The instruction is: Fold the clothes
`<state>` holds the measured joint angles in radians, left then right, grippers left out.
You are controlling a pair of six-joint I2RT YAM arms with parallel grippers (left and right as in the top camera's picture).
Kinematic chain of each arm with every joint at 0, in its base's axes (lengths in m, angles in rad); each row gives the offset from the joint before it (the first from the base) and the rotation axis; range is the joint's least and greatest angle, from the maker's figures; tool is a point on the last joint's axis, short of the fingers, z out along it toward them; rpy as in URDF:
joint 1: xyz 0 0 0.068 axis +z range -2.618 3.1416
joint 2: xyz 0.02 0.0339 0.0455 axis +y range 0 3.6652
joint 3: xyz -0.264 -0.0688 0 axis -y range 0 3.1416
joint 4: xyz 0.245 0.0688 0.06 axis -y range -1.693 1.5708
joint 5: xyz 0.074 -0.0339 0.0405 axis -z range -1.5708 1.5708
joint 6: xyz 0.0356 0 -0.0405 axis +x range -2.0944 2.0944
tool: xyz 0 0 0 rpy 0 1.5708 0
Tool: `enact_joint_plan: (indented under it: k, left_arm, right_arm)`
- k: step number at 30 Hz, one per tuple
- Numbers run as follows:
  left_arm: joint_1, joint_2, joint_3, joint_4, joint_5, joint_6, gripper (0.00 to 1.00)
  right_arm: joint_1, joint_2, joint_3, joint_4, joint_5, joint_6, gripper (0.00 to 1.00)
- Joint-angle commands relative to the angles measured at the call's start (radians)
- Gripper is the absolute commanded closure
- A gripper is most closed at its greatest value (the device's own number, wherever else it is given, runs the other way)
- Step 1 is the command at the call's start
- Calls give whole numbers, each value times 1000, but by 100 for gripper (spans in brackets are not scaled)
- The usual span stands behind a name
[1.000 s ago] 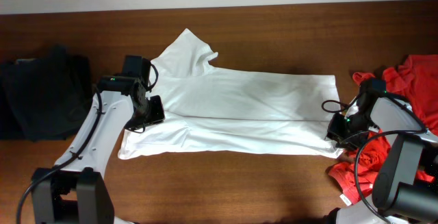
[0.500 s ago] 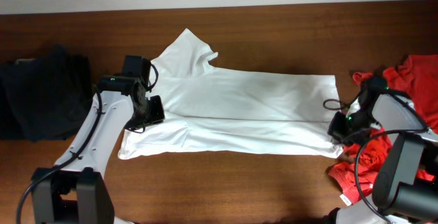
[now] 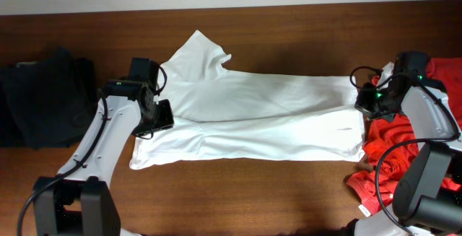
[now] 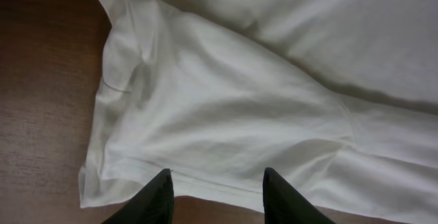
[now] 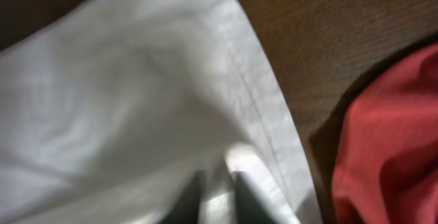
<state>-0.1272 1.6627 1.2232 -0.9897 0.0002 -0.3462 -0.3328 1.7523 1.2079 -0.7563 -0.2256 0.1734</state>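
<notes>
While the white shirt (image 3: 267, 117) lies spread across the middle of the desk, the right gripper (image 3: 366, 100) is opening at its hem near the right edge, fingers (image 5: 254, 200) letting go of the white cloth. Toward the left edge, the left gripper (image 3: 154, 118) sits over the shirt's other end, jaws apart above the cloth. Red clothes (image 3: 415, 146) lie at the right edge, black clothes (image 3: 43, 99) at the left edge.

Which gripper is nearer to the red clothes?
Right. The right gripper sits beside the red clothes, on the white shirt's edge; the left gripper is at the shirt's opposite end.
</notes>
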Motion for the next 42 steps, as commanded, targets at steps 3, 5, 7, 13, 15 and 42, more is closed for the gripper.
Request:
enact_joint_plan:
  k: [3,5,7,13,15,42]
  left_arm:
    - [-13,8,5,-20,73,31,54]
    - [-47,8,5,-23,90,80,54]
    - [-95,9,5,-20,89,117,53]
    - [-244,53,-2,-17,-30,117,51]
    - [-277,106,-7,-11,-72,117,50]
    - [-252,273,184,127,-318,93,55]
  right_arm:
    - [19,8,12,-105,6,-8,57]
    - [20,8,5,-211,23,-8,64]
    - [19,8,-33,-257,47,-8,65]
    - [19,8,-153,-246,58,-8,73]
    - [19,8,-158,-246,58,-8,73]
    - [19,8,-158,-238,58,-8,65]
